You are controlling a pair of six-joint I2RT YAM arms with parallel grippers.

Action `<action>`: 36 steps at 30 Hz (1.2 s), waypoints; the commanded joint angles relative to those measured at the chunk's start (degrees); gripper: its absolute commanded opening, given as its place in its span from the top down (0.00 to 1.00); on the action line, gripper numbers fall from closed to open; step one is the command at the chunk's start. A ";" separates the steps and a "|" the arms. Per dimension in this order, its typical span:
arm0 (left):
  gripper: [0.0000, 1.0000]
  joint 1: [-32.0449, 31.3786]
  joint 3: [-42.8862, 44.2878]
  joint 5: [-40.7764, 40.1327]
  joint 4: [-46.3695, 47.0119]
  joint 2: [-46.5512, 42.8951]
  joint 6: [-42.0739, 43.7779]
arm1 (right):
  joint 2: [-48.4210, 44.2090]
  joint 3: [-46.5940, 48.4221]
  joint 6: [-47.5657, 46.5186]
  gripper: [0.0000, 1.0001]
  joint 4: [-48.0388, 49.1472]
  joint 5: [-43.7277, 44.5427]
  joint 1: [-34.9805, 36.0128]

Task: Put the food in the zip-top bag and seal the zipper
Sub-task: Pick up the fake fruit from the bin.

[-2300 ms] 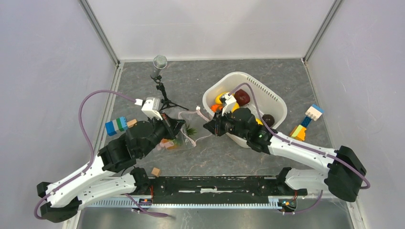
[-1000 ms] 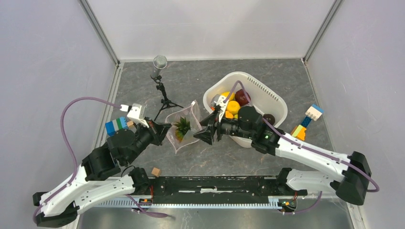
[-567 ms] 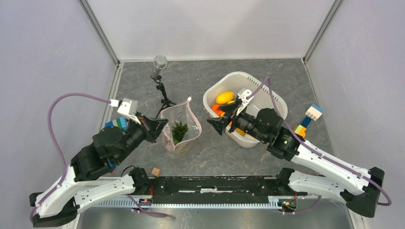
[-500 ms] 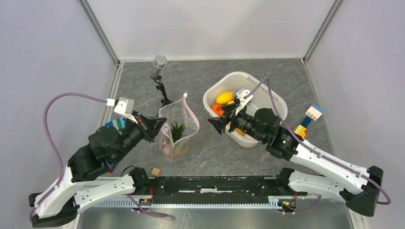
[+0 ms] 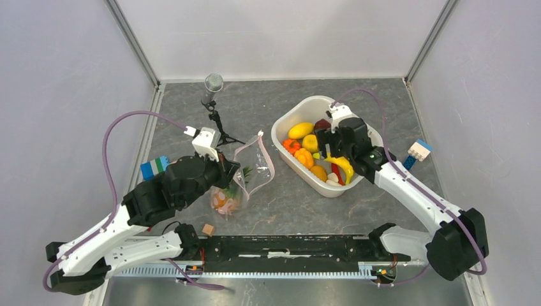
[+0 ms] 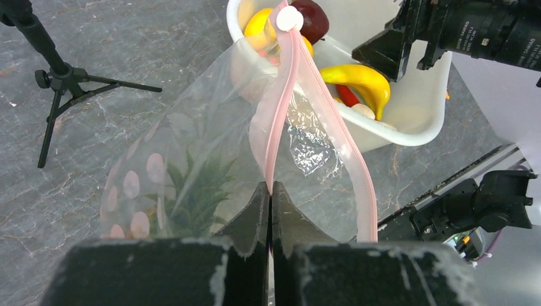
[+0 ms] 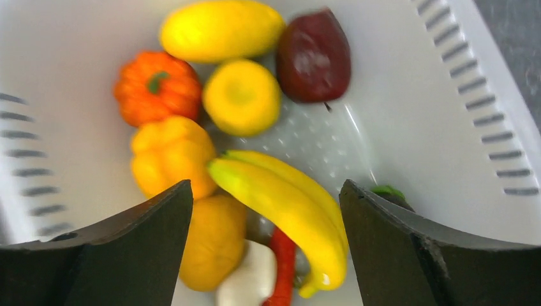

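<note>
My left gripper (image 6: pixel 270 189) is shut on the pink zipper (image 6: pixel 284 95) of the zip-top bag (image 5: pixel 247 167), holding its mouth open above the table. Inside the bag a green leafy top (image 6: pixel 191 185) shows, with orange pieces (image 5: pixel 221 200) at the bottom. My right gripper (image 7: pixel 266 188) hangs open over the white tub (image 5: pixel 369 131), empty, its fingers either side of a banana (image 7: pixel 287 197). Around the banana lie a mango (image 7: pixel 220 29), a lemon (image 7: pixel 241 97), a maroon fruit (image 7: pixel 314 56) and an orange pumpkin (image 7: pixel 156 87).
A microphone on a small black tripod (image 5: pixel 214 86) stands behind the bag. Block stacks sit at the left (image 5: pixel 155 167) and right (image 5: pixel 418 150) table edges. A small wooden cube (image 5: pixel 207 229) lies near the front rail. Grey walls close in on the table.
My right gripper left the bag's mouth, swung right over the tub and opened wide. My left gripper kept its hold and carried the bag left, then back toward the centre.
</note>
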 commanded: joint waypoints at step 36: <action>0.98 0.20 -0.18 2.80 7.49 6.90 5.74 | -14.15 -12.53 5.51 0.88 18.79 -27.94 -12.58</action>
